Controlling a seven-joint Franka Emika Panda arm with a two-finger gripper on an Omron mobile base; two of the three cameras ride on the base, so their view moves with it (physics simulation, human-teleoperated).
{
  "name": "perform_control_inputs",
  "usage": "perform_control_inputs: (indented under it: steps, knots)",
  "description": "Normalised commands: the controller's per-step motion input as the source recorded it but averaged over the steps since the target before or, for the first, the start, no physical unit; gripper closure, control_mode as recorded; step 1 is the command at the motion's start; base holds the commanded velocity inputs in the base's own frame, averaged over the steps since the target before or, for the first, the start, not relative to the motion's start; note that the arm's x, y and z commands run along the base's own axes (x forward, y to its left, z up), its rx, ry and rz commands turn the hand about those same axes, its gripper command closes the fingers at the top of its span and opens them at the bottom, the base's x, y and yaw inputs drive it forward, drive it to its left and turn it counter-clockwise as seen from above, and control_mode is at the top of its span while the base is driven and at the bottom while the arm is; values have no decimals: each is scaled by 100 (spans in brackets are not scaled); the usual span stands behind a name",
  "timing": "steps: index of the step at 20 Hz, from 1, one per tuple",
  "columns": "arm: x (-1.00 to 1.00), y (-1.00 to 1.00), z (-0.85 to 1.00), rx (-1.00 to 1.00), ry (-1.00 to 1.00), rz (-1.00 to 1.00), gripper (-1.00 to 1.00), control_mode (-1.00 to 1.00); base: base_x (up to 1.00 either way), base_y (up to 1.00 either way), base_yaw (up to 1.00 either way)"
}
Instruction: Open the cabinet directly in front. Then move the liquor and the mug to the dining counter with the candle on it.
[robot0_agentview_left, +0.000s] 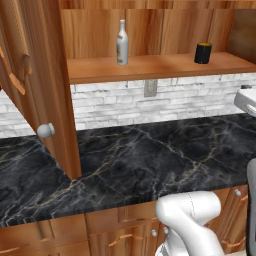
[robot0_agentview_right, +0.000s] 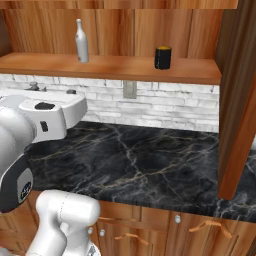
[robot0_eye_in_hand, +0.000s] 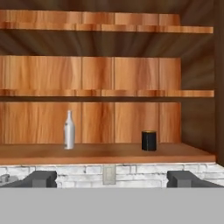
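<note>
Liquor bottle (robot0_eye_in_hand: 69, 130) stands upright on the open cabinet's lowest shelf (robot0_eye_in_hand: 109, 154), ahead and left of the end effector (robot0_eye_in_hand: 111, 178) — jaws spread wide, empty — with the mug (robot0_eye_in_hand: 149, 141) ahead-right.

The arm (robot0_agentview_right: 30, 125) is glossy white, rounded, with dark joint bands.

1. The cabinet (robot0_agentview_left: 150, 67) is reddish-brown wood and stands open, doors swung out to both sides, one showing a round silver knob.
2. The liquor (robot0_agentview_left: 122, 43), a slim whitish-grey bottle with a narrow neck, stands upright on the lowest shelf, left of the mug.
3. The mug (robot0_agentview_left: 202, 53), short and black with a yellow-orange inside, stands upright on the same shelf, well apart from the bottle.
</note>
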Motion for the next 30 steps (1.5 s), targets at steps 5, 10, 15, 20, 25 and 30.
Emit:
perform_control_inputs:
  steps: [5, 10, 15, 20, 25, 30]
  knots:
    - [53, -43, 0, 0, 0, -13, -100, -100, 0, 0, 0]
    - [61, -25, -1, 0, 0, -9, -100, -100, 0, 0, 0]
    - [56, -11, -2, 0, 0, -2, -100, -100, 0, 0, 0]
    - [47, -4, -2, 0, 2, 0, -100, -100, 0, 0, 0]
    - [49, -22, 0, 0, 5, -1, -100, -100, 0, 0, 0]
    - [48, -23, 0, 0, 7, -2, -100, -100, 0, 0, 0]
